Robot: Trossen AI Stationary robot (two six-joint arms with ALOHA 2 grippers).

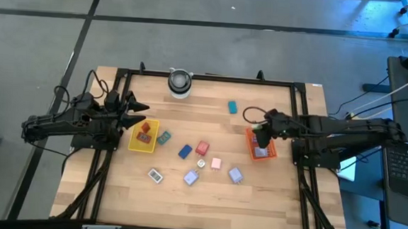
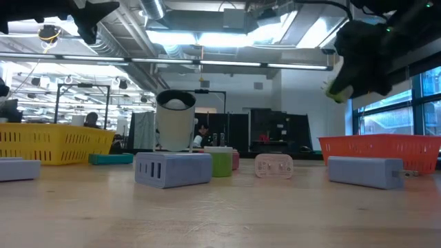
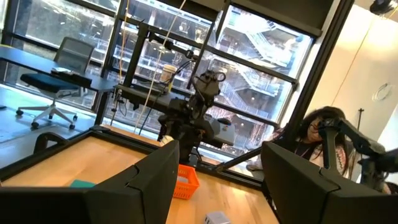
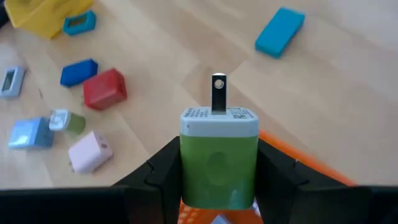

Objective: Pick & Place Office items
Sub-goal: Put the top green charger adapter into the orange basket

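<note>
Green charger (image 4: pixel 219 158) clenched between right claw (image 4: pixel 219 180) fingers, above orange tray (image 1: pixel 251 140).

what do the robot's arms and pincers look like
Both arms are dark, near-black, jointed segments with black cables along them, seen from above. The left pincer ends in two pointed black fingers; from its wrist they look like broad, flat-faced dark blocks. The right pincer has the same matte black angular fingers. No markings are readable.
</note>
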